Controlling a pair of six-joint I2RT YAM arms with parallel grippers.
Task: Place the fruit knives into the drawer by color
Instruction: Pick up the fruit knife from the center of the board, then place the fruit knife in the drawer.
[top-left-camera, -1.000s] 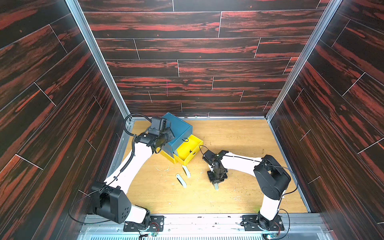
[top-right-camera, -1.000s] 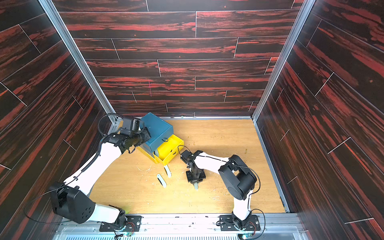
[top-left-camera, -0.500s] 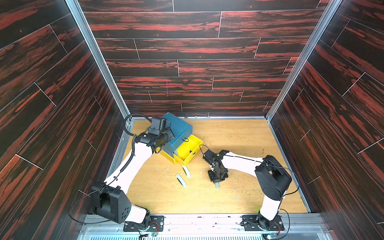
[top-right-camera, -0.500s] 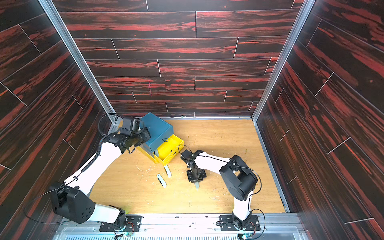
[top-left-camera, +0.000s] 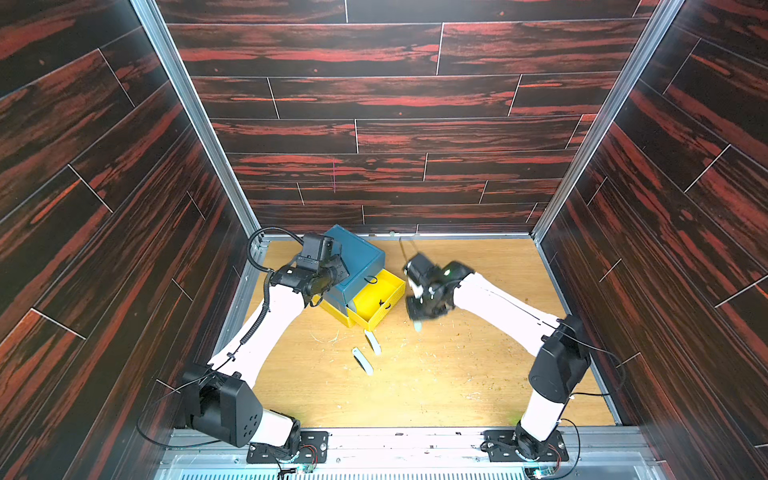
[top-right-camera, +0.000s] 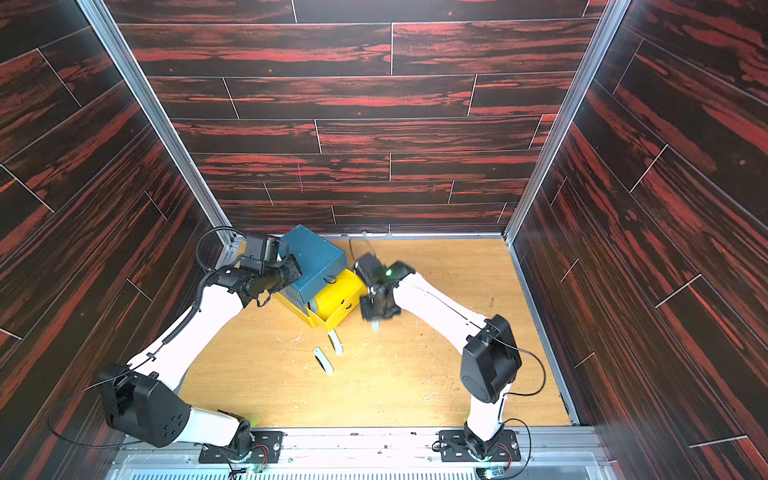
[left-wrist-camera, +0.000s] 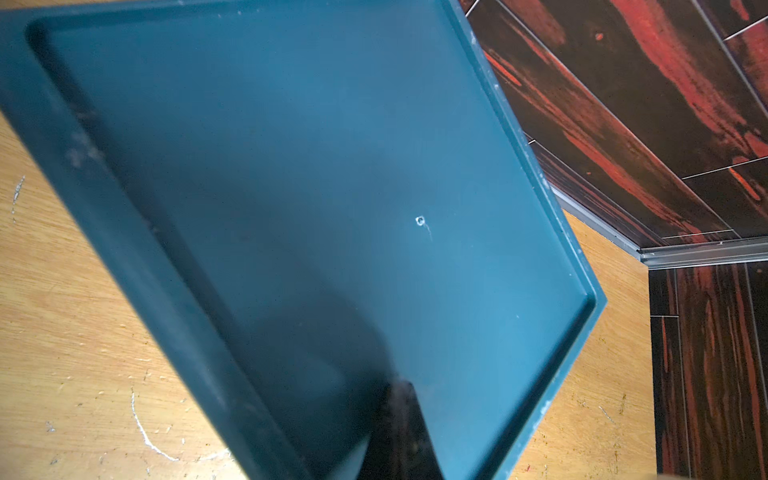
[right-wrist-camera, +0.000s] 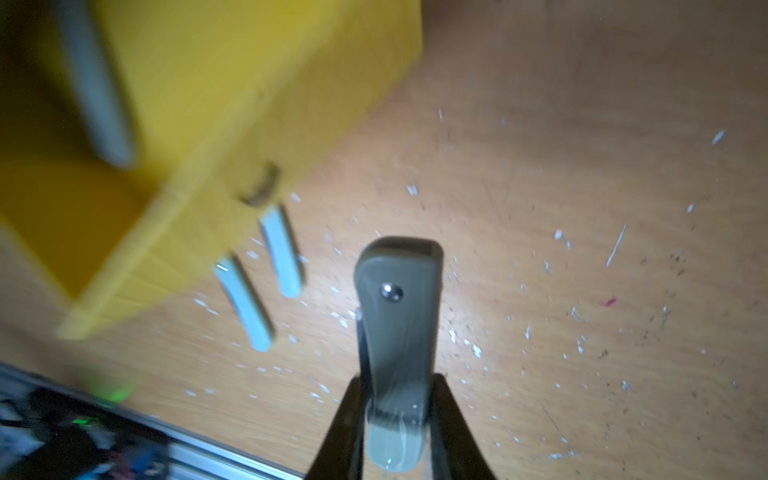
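Grey-green knife pinched at one end in right pincer, likely bound for open yellow drawer. Left pincer, shut and empty, rests on teal top, probably steadying it.

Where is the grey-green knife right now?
The grey-green knife is clamped in the right pincer in the right wrist view, above the table, right of the open yellow drawer.

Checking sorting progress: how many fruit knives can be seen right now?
4 knives: two lying on the table, one in the right claw, one inside the open yellow drawer. More may be hidden.
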